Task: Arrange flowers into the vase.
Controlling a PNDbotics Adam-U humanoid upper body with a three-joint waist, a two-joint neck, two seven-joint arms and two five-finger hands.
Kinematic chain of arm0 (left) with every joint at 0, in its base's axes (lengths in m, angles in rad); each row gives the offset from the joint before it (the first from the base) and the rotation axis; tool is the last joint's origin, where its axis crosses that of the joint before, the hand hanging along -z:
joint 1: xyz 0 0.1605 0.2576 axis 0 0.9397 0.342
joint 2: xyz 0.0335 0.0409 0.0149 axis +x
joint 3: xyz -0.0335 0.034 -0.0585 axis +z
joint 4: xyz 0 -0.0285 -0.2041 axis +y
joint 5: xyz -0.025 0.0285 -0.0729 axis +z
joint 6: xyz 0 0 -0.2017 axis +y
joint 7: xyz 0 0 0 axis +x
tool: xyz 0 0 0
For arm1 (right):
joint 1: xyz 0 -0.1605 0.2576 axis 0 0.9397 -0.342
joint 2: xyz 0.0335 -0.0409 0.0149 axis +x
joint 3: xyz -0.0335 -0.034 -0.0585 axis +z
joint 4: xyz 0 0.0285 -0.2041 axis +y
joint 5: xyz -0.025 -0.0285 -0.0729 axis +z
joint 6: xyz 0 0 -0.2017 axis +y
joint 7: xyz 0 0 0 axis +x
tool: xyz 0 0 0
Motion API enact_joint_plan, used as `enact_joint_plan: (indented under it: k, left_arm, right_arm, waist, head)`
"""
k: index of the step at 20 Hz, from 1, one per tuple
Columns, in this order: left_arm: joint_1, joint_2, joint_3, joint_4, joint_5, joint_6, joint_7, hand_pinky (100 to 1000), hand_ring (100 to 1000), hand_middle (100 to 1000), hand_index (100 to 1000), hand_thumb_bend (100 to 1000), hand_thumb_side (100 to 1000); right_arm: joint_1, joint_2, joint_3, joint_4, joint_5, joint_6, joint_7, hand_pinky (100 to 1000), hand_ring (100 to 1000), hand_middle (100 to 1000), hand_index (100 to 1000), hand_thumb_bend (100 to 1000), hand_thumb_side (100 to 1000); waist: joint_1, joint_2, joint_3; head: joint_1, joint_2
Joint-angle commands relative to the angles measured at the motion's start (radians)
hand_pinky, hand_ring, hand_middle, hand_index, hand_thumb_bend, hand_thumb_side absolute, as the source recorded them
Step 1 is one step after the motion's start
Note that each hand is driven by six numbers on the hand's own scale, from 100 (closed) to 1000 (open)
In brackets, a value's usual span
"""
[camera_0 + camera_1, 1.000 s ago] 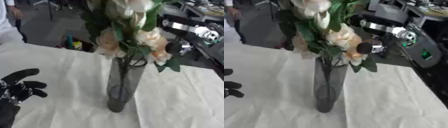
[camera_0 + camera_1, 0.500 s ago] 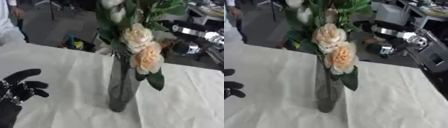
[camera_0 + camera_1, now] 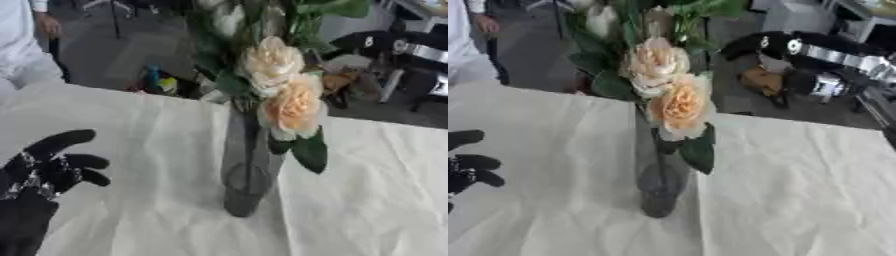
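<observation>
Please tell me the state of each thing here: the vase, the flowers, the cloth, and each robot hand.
Vase: upright on the cloth, holding the stems.
Flowers: in the vase, peach blooms leaning to the right, leaves hanging over the rim.
White cloth: spread flat over the table, lightly wrinkled.
Left hand: open at the lower left, fingers spread, holding nothing.
Right hand: open; its fingers show at the upper right.

Clear glossy glass vase (image 3: pixel 248 170), matt wrinkled white cloth (image 3: pixel 367 200) – soft-petalled flowers (image 3: pixel 278 85), black matt hand (image 3: pixel 48 165)
</observation>
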Motion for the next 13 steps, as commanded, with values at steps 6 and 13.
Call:
enact_joint_plan:
  k: [6, 13]
  left_arm:
    - [0.002, -0.002, 0.004, -0.013, -0.005, -0.014, 0.007, 639, 726, 831, 881, 154, 1000]
    - [0.004, -0.006, 0.010, -0.013, -0.006, -0.023, 0.016, 640, 727, 831, 881, 153, 1000]
  right_arm:
    - [0.076, -0.086, -0.113, -0.129, -0.159, -0.128, 0.242, 1000, 895, 886, 967, 484, 1000]
    - [0.151, -0.078, -0.258, -0.186, -0.368, 0.020, 0.242, 1000, 849, 840, 918, 100, 1000]
  waist:
    - [0.040, -0.013, -0.015]
    - [0.060, -0.012, -0.038]
  head:
    - [0.016, 0.022]
    - [0.026, 0.028]
